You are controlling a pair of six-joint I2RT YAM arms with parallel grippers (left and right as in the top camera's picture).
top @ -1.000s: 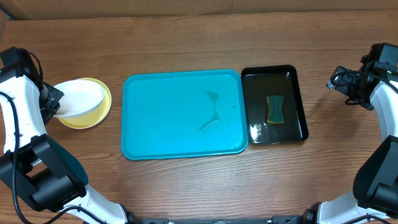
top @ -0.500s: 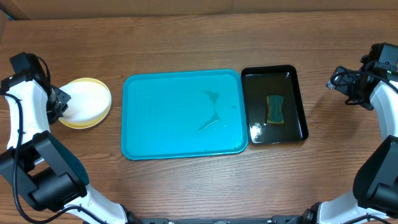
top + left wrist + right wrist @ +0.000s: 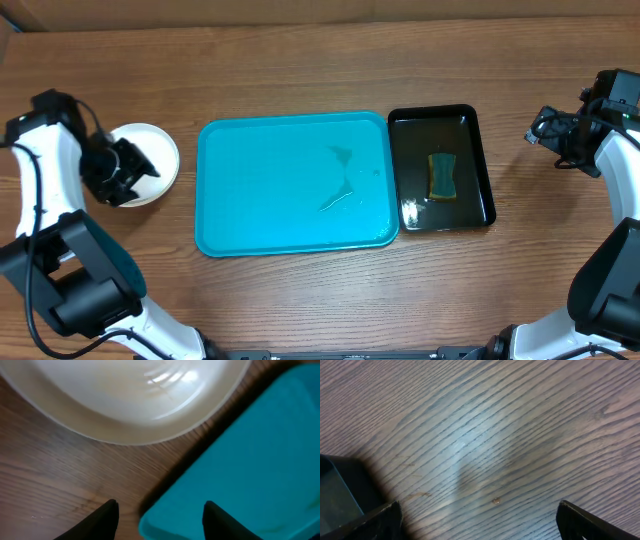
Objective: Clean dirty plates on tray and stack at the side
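My left pincer (image 3: 122,170) has just let go, open and empty, and the plates (image 3: 158,148) now sit flat, stacked by the tabletop's (image 3: 300,70) left edge. The tray (image 3: 260,200) holds no plates, so stacking looks done.

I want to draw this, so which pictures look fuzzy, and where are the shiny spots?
Overhead: sharp, with a white glint in the near left corner of the black tray and faint shiny streaks on the turquoise tray. Left wrist: soft all over, bright glare on the white plate. Right wrist: a pale sheen across the table, grain fairly crisp.
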